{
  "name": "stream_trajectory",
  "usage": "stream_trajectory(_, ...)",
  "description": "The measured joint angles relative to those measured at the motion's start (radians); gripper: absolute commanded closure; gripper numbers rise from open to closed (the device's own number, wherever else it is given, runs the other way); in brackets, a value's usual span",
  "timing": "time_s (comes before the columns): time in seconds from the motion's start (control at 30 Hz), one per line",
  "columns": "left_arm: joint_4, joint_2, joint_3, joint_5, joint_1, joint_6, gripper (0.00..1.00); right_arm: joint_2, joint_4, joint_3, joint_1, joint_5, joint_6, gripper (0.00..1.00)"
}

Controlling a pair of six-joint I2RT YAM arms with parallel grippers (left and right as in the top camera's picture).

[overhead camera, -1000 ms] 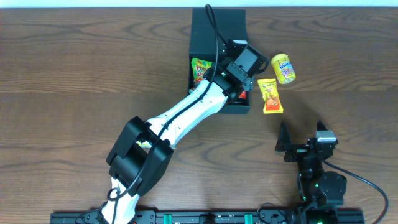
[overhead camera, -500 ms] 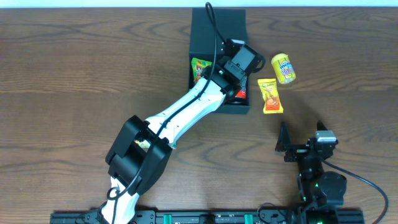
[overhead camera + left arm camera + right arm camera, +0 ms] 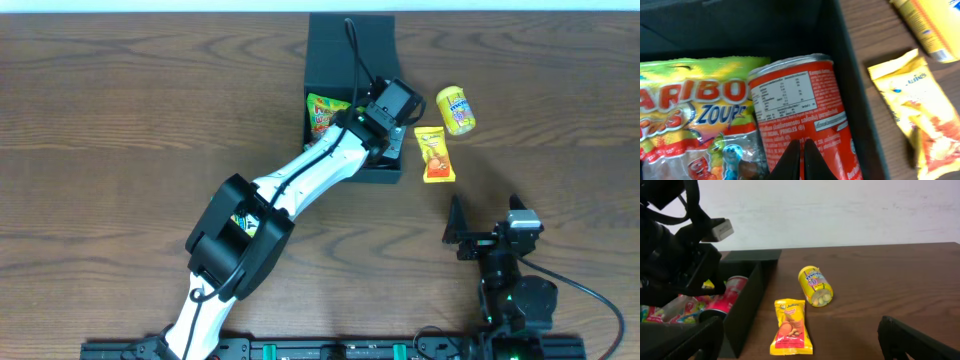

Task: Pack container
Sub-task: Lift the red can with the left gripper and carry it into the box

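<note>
Two arms stood at a wooden table (image 3: 120, 150), seen first from above. The left arm reached from the near edge in a long diagonal line, away and to the right, with its wrist bent down over the container (image 3: 330, 50). This dark box stood at the far edge of the table, near the middle, with its lid open. The left gripper (image 3: 380, 140) was low inside the box, at the right side. A bag of gummy sweets (image 3: 322, 108) lay in the left part of the box. A yellow packet (image 3: 434, 154) lay on the table just beside the right wall, and a yellow canister (image 3: 455, 108) lay on its side a little farther away. The right arm was folded at the near right corner, and the right gripper (image 3: 487, 222) was spread wide, grasping nothing.

From the left wrist, the fingers (image 3: 792, 157) were pressed together, with nothing between them. Their tips were over a red can (image 3: 800, 105), which lay beside the bag, against the right wall.

From the right wrist, both fingers stood far apart at the lower corners, well above the table, pointing toward the packet and the canister.
</note>
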Motion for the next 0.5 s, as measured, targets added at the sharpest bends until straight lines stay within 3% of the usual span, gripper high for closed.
stream_trajectory(0.33,0.016,-0.003,0.000,0.023,0.005,0.012,0.94,0.000,0.000,0.000,0.000,0.000,0.000,0.01)
stream_trajectory(0.43,0.076,-0.003,0.000,-0.006,0.003,0.018,0.87,0.000,0.000,0.000,0.000,0.000,0.000,0.01)
stream_trajectory(0.5,0.119,-0.003,0.000,-0.021,0.003,0.018,0.87,0.000,0.000,0.000,0.000,0.000,0.000,0.01)
